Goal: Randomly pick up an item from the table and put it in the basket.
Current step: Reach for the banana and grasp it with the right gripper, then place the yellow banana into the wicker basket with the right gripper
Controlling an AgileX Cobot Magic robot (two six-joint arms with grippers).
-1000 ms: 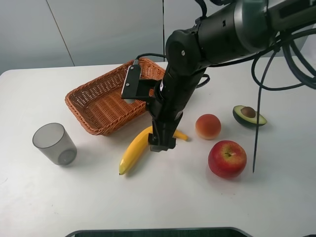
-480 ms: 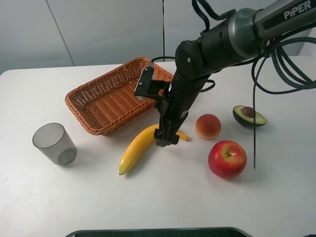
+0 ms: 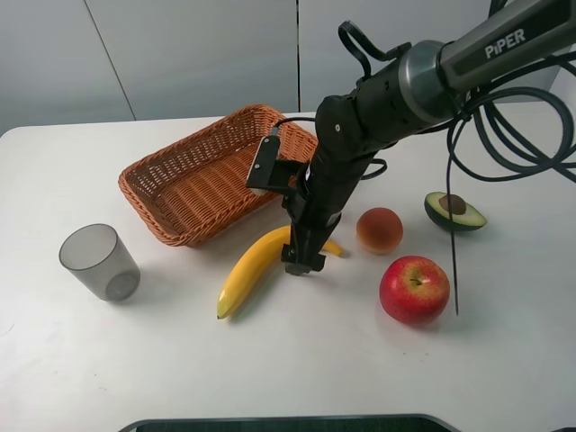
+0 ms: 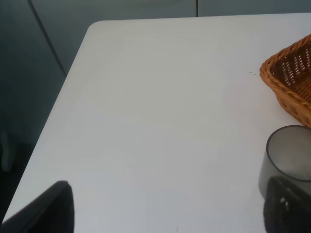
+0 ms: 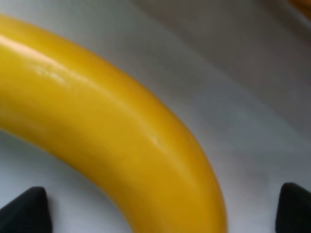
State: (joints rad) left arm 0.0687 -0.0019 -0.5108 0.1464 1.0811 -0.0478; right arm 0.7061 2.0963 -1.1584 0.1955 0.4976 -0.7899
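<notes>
Banana (image 3: pixel 245 273): lying on tabletop (image 3: pixel 315 369), beside basket (image 3: pixel 137 186). My right hand (image 3: pixel 303 264): spread, straddling it. Step: grasping. Next, I judge: close, lift, carry over basket rim.

One banana (image 3: pixel 247 270), one basket (image 3: pixel 191 142), one cup (image 3: pixel 99 261), one apple (image 3: pixel 414 288), one avocado half (image 3: pixel 454 211) — and, seemingly, one peach (image 3: pixel 379 230).

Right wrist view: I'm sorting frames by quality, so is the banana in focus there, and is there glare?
Right wrist view: the banana is close and soft, edges blurred, a pale sheen on its skin. Exterior high view: sharp, evenly lit, faint shadows on the table.
</notes>
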